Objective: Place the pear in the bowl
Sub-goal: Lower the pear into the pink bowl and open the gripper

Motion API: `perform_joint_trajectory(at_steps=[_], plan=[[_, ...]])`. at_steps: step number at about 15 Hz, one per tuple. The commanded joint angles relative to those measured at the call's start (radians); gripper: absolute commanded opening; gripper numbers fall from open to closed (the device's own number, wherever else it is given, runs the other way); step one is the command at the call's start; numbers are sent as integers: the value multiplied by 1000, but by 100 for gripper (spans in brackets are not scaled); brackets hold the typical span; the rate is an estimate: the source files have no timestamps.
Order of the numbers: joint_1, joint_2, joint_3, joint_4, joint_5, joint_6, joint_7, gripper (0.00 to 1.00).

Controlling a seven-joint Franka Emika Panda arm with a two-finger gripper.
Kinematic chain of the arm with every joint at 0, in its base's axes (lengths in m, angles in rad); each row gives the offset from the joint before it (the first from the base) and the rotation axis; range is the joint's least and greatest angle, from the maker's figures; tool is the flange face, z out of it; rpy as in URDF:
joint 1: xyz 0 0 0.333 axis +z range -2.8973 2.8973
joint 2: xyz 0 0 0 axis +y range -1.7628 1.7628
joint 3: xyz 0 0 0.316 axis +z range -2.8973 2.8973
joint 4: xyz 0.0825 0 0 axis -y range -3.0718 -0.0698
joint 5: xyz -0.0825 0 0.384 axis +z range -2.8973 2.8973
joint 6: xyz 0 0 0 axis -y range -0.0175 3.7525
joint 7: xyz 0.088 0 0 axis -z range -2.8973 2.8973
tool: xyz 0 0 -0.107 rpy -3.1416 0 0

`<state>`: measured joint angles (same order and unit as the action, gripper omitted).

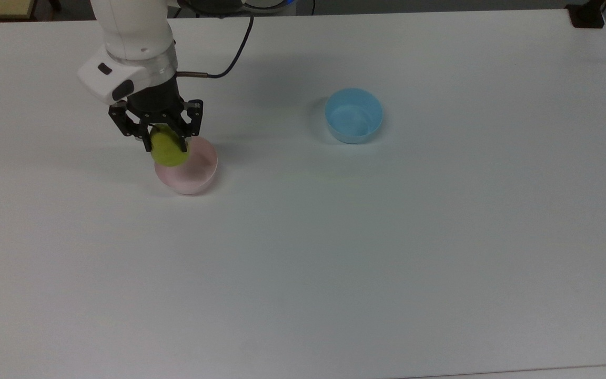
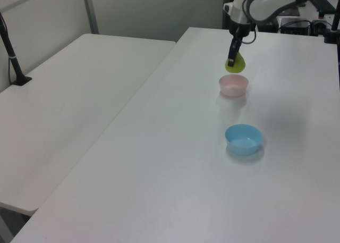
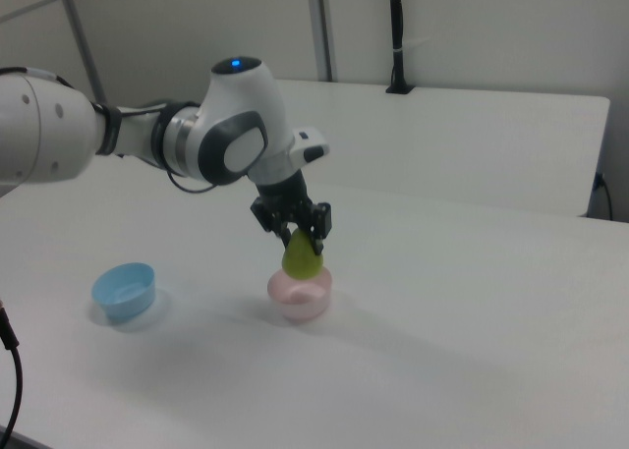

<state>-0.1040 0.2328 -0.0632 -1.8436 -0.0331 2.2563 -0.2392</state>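
Surface: a plain white table [image 1: 334,252], with a second white table beyond it in the left view.
Gripper: the black two-finger gripper [image 1: 166,141] is clamped on the small yellow-green pear [image 1: 169,150].
Pear: held hanging just above the rim of the small round pale pink plastic bowl [image 1: 195,173].
Other: a light blue bowl [image 1: 354,116] sits well apart.
Advice: centre the pear over the pink bowl, lower it, then let go gently.

Smooth plastic-looking pink bowl [image 1: 192,171] & blue bowl [image 1: 354,115]; matt white table [image 1: 334,252].
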Motion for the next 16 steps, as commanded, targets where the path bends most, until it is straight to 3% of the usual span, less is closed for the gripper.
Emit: perform_joint_trajectory(at_steps=[1,6,7,8,10,13,16], plan=[[10,11,8,-63,-40,86,32,1],[14,66,31,-69,-102,161,123,3],[14,69,31,-69,-106,163,129,18],[12,71,31,-69,-106,161,129,40],[9,69,33,-68,-106,161,130,69],[9,69,33,-68,-106,158,130,99],[4,57,33,-60,-105,143,138,100]])
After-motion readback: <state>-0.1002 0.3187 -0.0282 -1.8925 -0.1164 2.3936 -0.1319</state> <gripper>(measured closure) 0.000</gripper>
